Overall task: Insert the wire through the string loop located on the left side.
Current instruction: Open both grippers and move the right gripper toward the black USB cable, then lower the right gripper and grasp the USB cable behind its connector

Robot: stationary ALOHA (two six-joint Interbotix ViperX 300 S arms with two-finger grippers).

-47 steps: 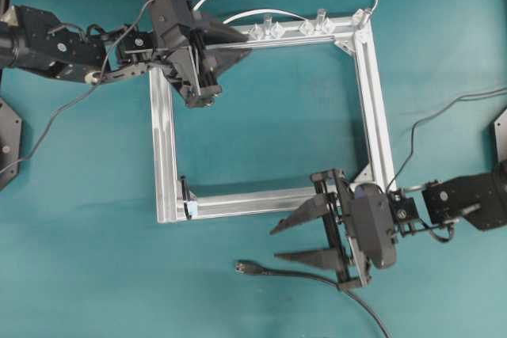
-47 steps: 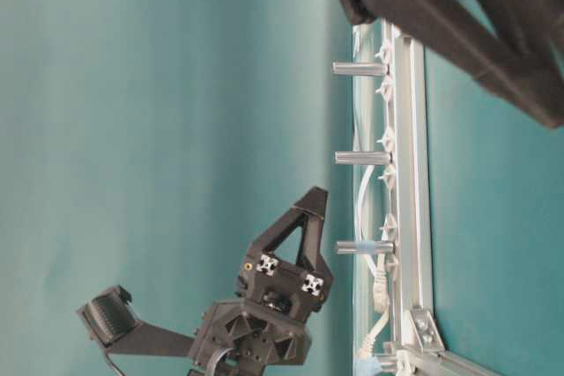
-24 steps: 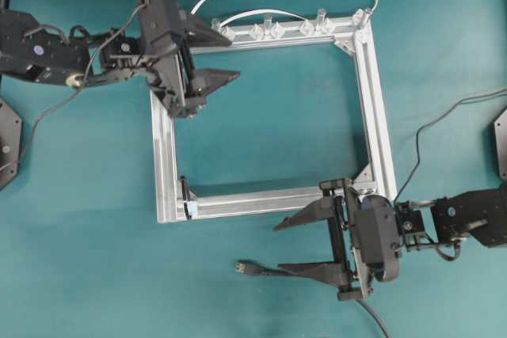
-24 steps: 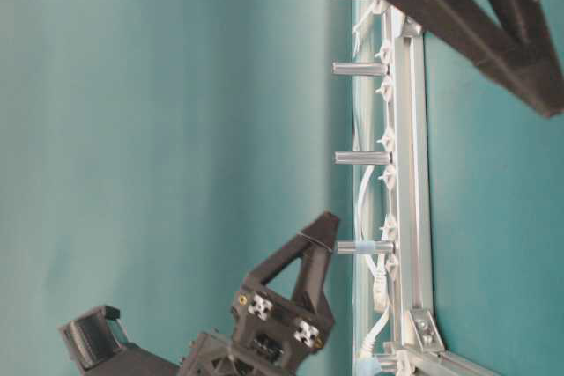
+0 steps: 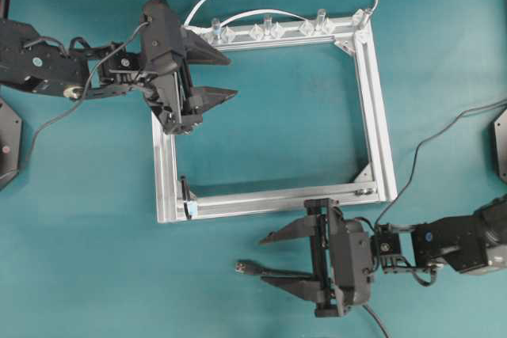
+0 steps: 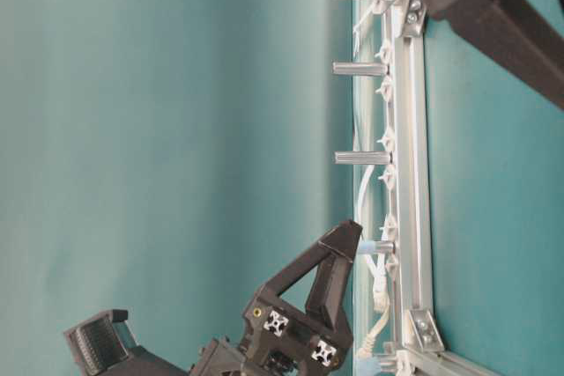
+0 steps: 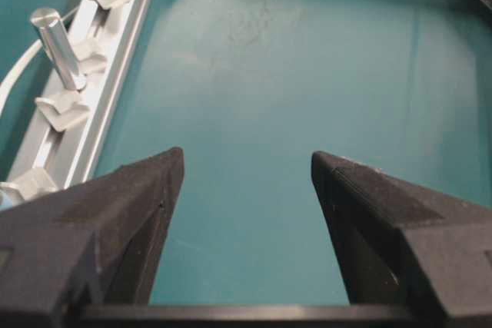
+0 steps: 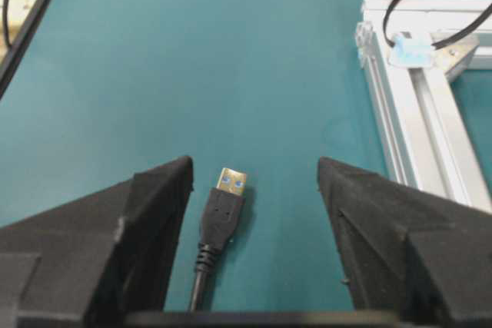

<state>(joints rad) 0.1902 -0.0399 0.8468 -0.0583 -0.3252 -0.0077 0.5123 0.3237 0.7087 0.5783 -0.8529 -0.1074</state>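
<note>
Jaws of the right gripper (image 8: 254, 182) spread astride the wire (image 8: 221, 217), nothing pinched; left gripper (image 7: 246, 170) spread, empty; grasping comes next, closing behind the plug, then the string loop (image 5: 184, 193).

A teal tabletop (image 5: 79, 235) fills the view under even light.

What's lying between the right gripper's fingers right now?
The wire's plug lies on the table between the right gripper's open fingers, untouched, metallic tip pointing away. Its cable runs back under the gripper, so the rest is hidden in the wrist view.
</note>
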